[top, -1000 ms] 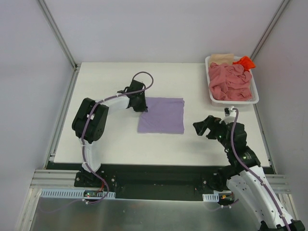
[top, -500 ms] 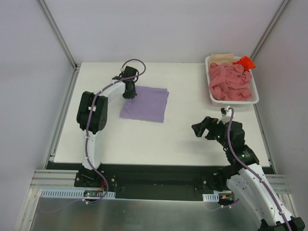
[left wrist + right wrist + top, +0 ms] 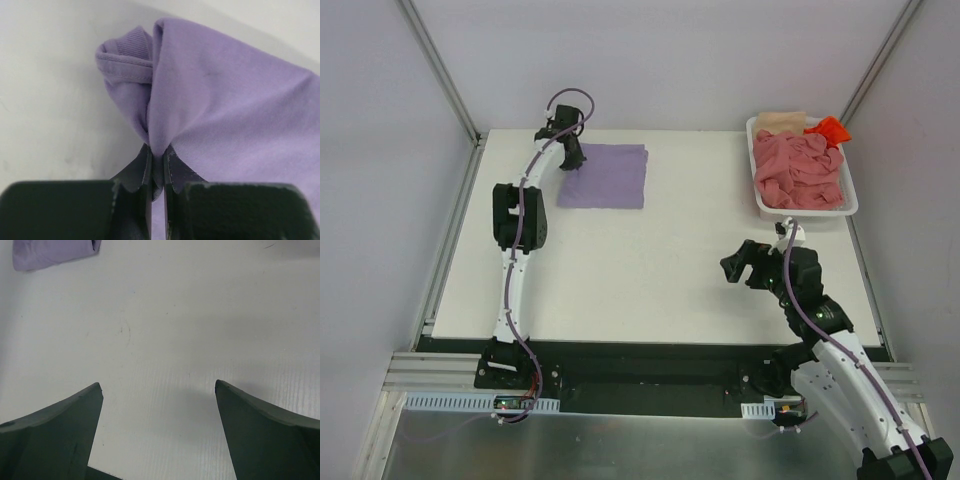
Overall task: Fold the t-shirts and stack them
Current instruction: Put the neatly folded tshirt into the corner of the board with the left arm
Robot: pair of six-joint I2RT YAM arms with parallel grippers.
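Soft matt lavender cloth t-shirt point(image 3: 225, 115), smooth matt white table point(image 3: 650, 270)

Overhead cam, close wrist cams; t-shirt point(image 3: 605, 176) shared

In the white basket point(image 3: 851, 207), the salmon-pink t-shirt point(image 3: 798, 172) covers most of the beige t-shirt point(image 3: 781, 121) and the orange-red t-shirt point(image 3: 829, 129). Only their far ends show. In the left wrist view, the lavender t-shirt point(image 3: 225, 110) runs off the right edge, and pinched cloth hides the inner faces of the left gripper point(image 3: 158, 149) jaws.
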